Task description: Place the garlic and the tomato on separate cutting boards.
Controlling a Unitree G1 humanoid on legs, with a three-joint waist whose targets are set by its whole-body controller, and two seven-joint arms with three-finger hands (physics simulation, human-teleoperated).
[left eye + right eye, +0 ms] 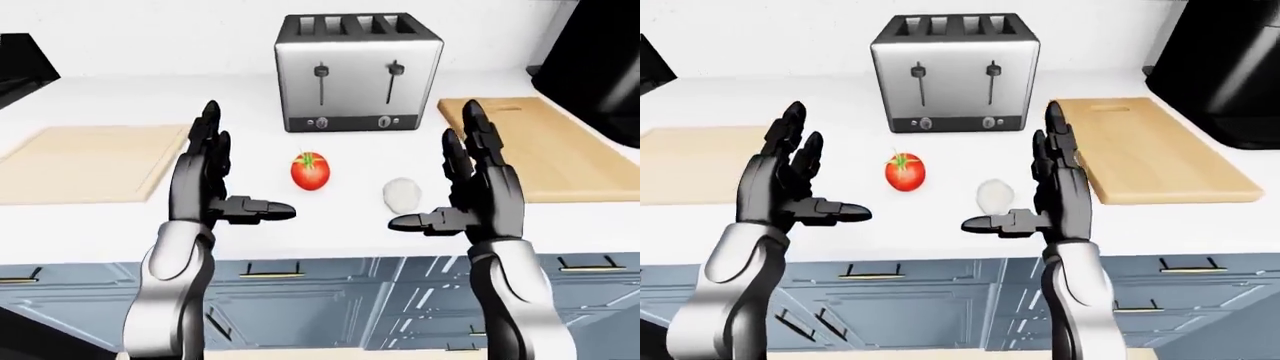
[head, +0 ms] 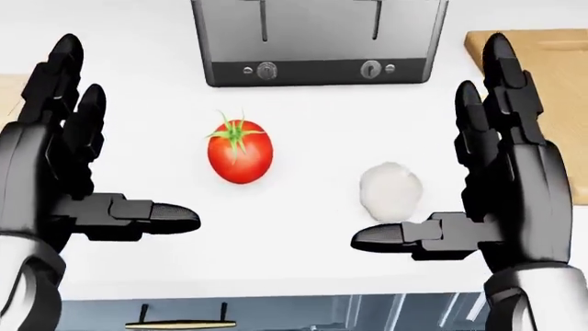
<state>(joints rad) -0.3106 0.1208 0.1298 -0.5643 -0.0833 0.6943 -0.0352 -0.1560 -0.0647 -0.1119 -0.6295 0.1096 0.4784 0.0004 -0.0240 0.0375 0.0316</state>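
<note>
Left-eye view, items on white worktop (image 1: 100, 247):
- Round red tomato w/ green stem (image 1: 310, 170), centre, at 6 o'clock of brushed-steel four-slot toaster (image 1: 358, 71); on bare worktop.
- Pale white garlic bulb (image 1: 403, 194), at 4 o'clock of tomato, apart from it; on bare worktop.
- Light wooden cutting board, left (image 1: 90, 161); light wooden cutting board, right (image 1: 545, 146). Neither carries anything.
- Black left hand (image 1: 215, 191), fingers spread, thumb out, holding nothing.
- Black right hand (image 1: 470, 199), spread likewise, holding nothing; thumb just beside garlic.

Risk: both items round; a glancing finger could roll them off the worktop edge. Both on one board would fail the task.
Writing/brands: none legible; toaster knobs unmarked.
</note>
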